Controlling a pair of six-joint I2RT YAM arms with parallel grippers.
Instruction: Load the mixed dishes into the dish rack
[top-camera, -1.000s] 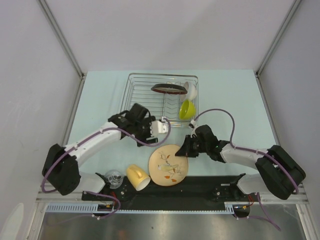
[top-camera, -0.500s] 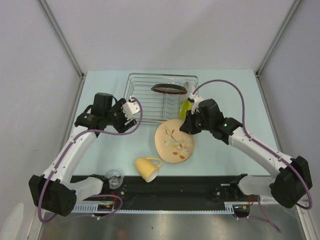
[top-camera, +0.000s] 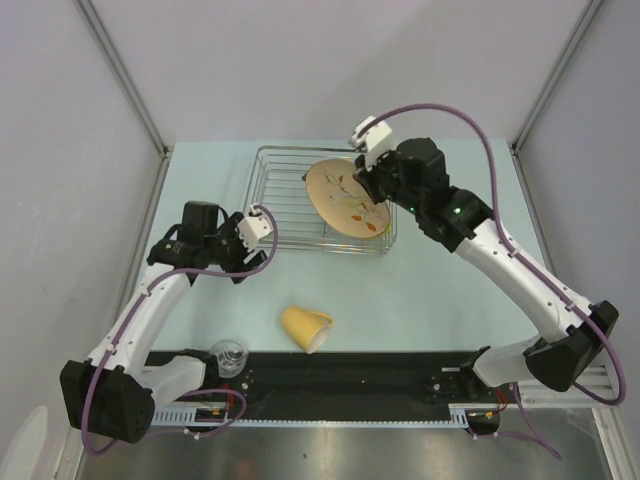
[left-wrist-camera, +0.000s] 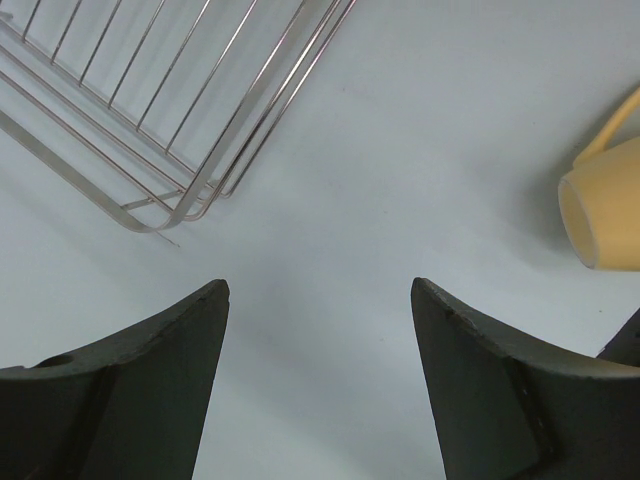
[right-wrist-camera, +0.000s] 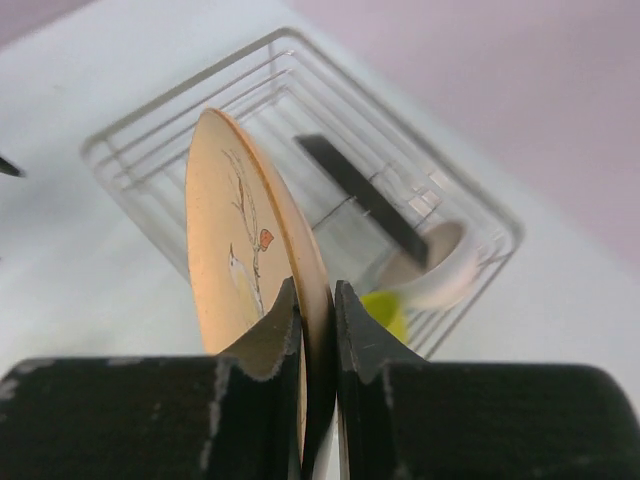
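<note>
Holding now: we see the right gripper clamped on the rim of one beige patterned plate, which is on edge and tilted above the single dish rack.
Plates: we count two; the other, a dark red-rimmed plate, stands in the rack.
Bowls: two, side by side in the rack, a white bowl and a lime-green bowl.
Mug: one yellow mug, on its side on the table.
Glass: one small clear glass, upright, left of the mug.
Left gripper: fingers wide apart, holding nothing, over the table beside the rack's corner.
</note>
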